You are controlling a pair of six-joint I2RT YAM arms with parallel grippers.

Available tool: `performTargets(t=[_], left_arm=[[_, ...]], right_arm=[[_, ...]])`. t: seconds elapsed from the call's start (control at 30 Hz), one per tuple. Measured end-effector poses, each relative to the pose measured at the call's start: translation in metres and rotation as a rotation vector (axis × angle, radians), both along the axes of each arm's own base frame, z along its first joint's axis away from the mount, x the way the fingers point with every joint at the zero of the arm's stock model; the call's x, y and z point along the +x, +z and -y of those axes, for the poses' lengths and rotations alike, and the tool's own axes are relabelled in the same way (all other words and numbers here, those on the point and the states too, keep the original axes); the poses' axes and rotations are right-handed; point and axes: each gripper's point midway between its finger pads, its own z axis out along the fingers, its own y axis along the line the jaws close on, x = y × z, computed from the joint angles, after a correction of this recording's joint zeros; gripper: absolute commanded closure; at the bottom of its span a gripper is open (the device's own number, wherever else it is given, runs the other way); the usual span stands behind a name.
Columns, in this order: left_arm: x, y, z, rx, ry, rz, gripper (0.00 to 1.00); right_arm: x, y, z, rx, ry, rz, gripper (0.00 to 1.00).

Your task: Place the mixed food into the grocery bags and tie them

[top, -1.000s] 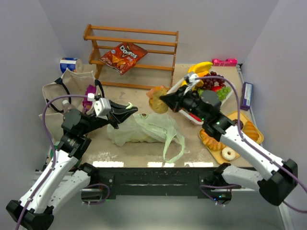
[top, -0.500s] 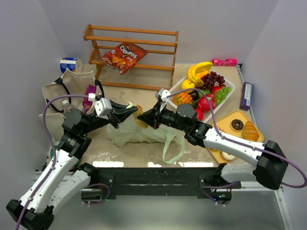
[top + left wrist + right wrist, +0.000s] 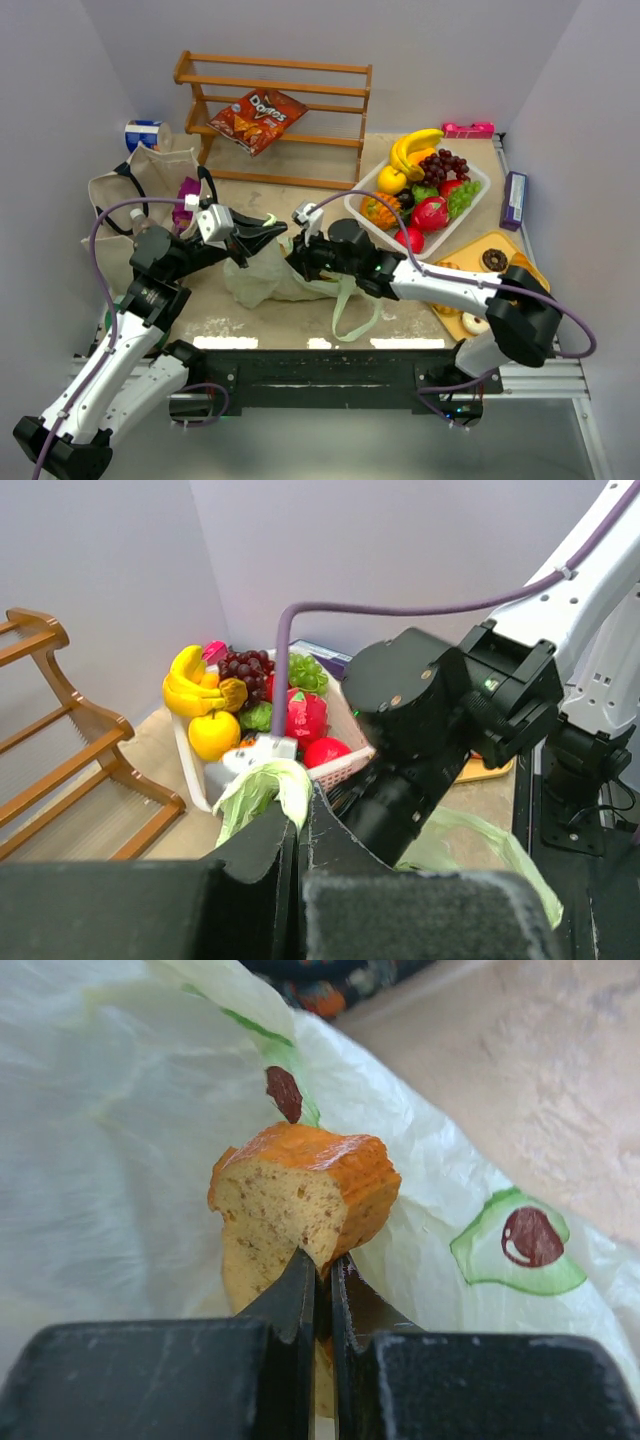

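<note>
The pale green plastic bag [image 3: 272, 281] lies crumpled at the table's middle, one loop handle [image 3: 352, 310] trailing toward the front. My left gripper [image 3: 264, 232] is shut on the bag's upper edge and holds it up; the pinched green plastic [image 3: 262, 785] shows between its jaws in the left wrist view [image 3: 297, 805]. My right gripper [image 3: 296, 258] is at the bag's mouth, shut on an orange-crusted bread slice [image 3: 300, 1190] that hangs over the bag's printed plastic [image 3: 100, 1160]. The beige tote [image 3: 140, 187] with black handles stands at the far left.
A white basket [image 3: 478, 178] of toy fruit sits at the right, with an orange tray [image 3: 527, 258] of pastries in front of it. A wooden rack [image 3: 275, 120] at the back holds a red chip packet [image 3: 257, 113]. A blue can [image 3: 145, 133] stands by the tote.
My right gripper has carried the bread slice left from beside the fruit basket to the green bag's mouth. The left gripper has stayed put, holding the bag's edge.
</note>
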Motion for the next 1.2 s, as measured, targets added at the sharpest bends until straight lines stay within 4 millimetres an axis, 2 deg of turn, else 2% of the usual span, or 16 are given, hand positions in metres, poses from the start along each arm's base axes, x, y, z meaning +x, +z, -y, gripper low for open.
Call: performTargets(t=[0.03,0.1,0.23,0.3,0.5,0.7,0.83,0.97,1.13,1.2], left_arm=[[0.0,0.0,0.0,0.0,0.001,-0.001,1.0],[0.001,-0.001,0.0,0.003,0.005,-0.006,1.0],[0.003,-0.003,-0.001,0.004,0.016,-0.012,1.0],[0.003,-0.003,-0.002,0.004,0.02,-0.013,1.0],[0.007,-0.004,-0.004,0.013,0.048,-0.007,1.0],[0.008,-0.002,-0.007,0.005,0.064,0.001,1.0],[0.016,-0.003,-0.011,0.0,0.114,-0.013,1.0],[0.037,-0.01,-0.02,-0.001,0.23,-0.058,1.0],[0.054,-0.02,-0.029,0.007,0.325,-0.103,1.0],[0.057,-0.021,-0.032,0.006,0.347,-0.108,1.0]], right_arm=[[0.002,-0.007,-0.001,-0.02,-0.004,-0.01,0.96],[0.004,-0.019,-0.001,-0.061,-0.013,-0.028,0.75],[0.004,-0.017,0.005,-0.087,-0.02,-0.018,0.26],[0.003,-0.01,0.009,-0.091,-0.026,-0.004,0.19],[-0.002,0.044,0.036,-0.05,-0.083,0.067,0.16],[-0.014,0.099,0.09,-0.013,-0.194,0.136,0.12],[-0.033,0.12,0.117,-0.024,-0.187,0.141,0.14],[-0.048,0.111,0.12,-0.084,-0.131,0.084,0.16],[-0.082,0.06,0.114,-0.23,-0.011,-0.068,0.21],[-0.102,0.041,0.11,-0.283,0.044,-0.121,0.21]])
